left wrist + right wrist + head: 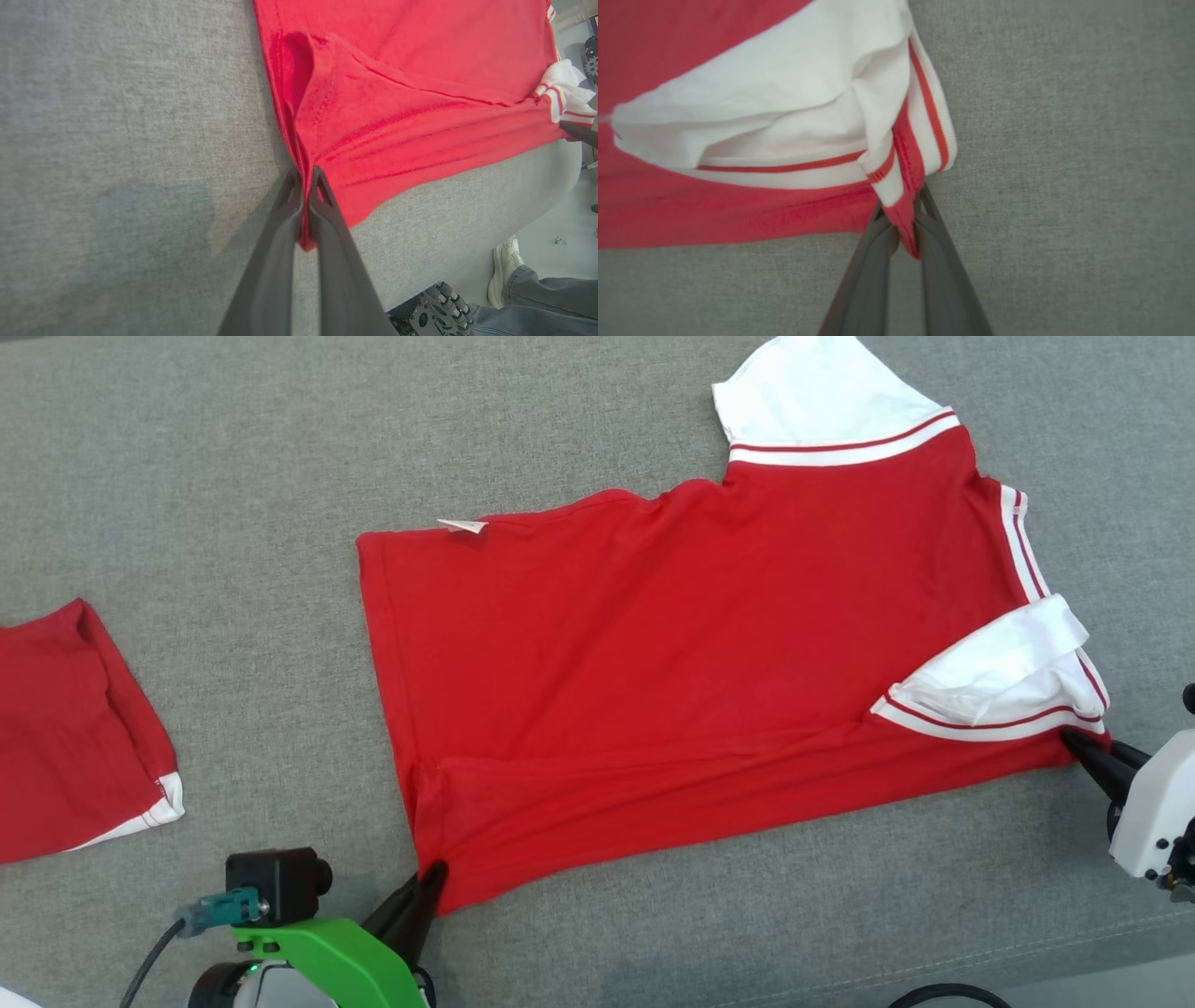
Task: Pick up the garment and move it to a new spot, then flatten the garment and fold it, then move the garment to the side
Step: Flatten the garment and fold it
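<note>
This looks to me like a robot test room: a table (187,476) with grey cloth, a bare pale floor (551,214), someone's shoe (503,266) close by.

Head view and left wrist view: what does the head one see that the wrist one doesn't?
Head view, not the left wrist view: a second red garment at the left, a far white sleeve and a small white label. Left wrist view, not the head view: a person's white shoe and trouser leg. Both: the red shirt on the grey surface, the left gripper shut on its corner.
</note>
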{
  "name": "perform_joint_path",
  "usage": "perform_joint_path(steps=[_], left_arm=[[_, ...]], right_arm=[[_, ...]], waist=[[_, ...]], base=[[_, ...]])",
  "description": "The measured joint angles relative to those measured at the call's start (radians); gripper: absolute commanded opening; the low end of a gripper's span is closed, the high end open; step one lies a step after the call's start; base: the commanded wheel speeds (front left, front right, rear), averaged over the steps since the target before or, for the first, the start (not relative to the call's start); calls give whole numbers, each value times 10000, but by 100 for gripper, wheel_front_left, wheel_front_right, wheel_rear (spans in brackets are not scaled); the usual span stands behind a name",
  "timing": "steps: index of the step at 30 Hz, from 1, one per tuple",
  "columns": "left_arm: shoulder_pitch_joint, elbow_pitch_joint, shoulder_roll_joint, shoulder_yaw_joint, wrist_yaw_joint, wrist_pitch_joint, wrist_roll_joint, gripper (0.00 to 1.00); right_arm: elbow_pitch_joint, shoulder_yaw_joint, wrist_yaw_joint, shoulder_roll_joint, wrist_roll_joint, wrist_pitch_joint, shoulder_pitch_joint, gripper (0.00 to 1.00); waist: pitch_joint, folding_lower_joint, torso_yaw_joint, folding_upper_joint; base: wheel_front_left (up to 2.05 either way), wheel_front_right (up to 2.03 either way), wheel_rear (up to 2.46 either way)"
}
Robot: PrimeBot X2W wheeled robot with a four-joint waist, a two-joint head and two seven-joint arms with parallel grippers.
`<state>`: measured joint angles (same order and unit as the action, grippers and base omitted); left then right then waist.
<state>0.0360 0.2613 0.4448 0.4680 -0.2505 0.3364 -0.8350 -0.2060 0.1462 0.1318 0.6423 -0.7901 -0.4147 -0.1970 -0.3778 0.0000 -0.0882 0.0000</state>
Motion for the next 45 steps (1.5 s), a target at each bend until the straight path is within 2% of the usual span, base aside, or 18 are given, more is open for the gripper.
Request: perform_joint_path(steps=[3,4,5,6,7,8,9,13,17,20,23,29,33,40,45], left_arm=[[-17,-192,-336,161,-2,-178,2,0],[-57,-286,-418,198,0,-226,8,0],[-85,-357,-476,221,10,-288,42,0],[-126,-412,-522,234,8,-339,107,5],[-166,-454,-564,251,6,-405,161,37],[-201,-479,-587,272,-8,-474,226,86],[-229,-487,-585,272,-50,-508,295,100],[-248,-219,-301,100,-290,-608,591,100],[-473,462,194,-395,-451,-571,767,100],[-1474,612,493,-610,-485,-341,1037,100],[-2959,261,382,-523,-263,127,1078,100],[-5822,-1333,-90,-188,286,830,1279,100],[-6853,-2161,-499,199,683,848,1480,100],[-7595,-2861,-1193,665,1174,639,1499,100],[-7878,-3078,-1421,920,1398,685,1492,100]], right_arm=[[98,-77,-6,-257,130,-2,114,0],[107,-130,-12,-330,188,31,118,4],[117,-165,-13,-385,270,61,123,17],[151,-167,-15,-412,397,121,126,38],[180,-198,-13,-456,543,201,124,88],[196,-249,-13,-518,683,307,120,100],[198,-311,-13,-558,838,372,113,100],[407,-589,-12,-397,1338,299,101,100],[1371,-1104,-12,-88,1344,-73,-172,100],[1962,-1383,-10,-21,1643,-148,-1093,100],[1931,-1348,-10,-263,2117,-224,-2452,100],[458,-817,-10,-1308,3321,-723,-5951,100],[-913,-464,-4,-1779,3948,-815,-7588,100],[-2596,148,-4,-1812,4347,-815,-8844,100],[-3308,395,-4,-1699,4462,-704,-9424,100]], waist=[[-128,0,34,0],[-160,0,49,0],[-188,0,64,0],[-212,0,76,0],[-233,0,85,0],[-250,0,92,0],[-260,0,95,0],[-290,0,119,0],[-471,0,157,0],[-745,0,198,0],[-1142,0,264,0],[-2151,2,454,0],[-2774,2,686,0],[-3199,2,1488,0],[-3288,1,1960,0]], base=[[0,0,0],[0,0,0],[0,0,0],[0,0,0],[0,0,0],[0,0,0],[0,0,0],[0,0,0],[0,0,0],[0,0,0],[0,0,0],[0,0,0],[0,0,0],[0,0,0],[0,0,0]])
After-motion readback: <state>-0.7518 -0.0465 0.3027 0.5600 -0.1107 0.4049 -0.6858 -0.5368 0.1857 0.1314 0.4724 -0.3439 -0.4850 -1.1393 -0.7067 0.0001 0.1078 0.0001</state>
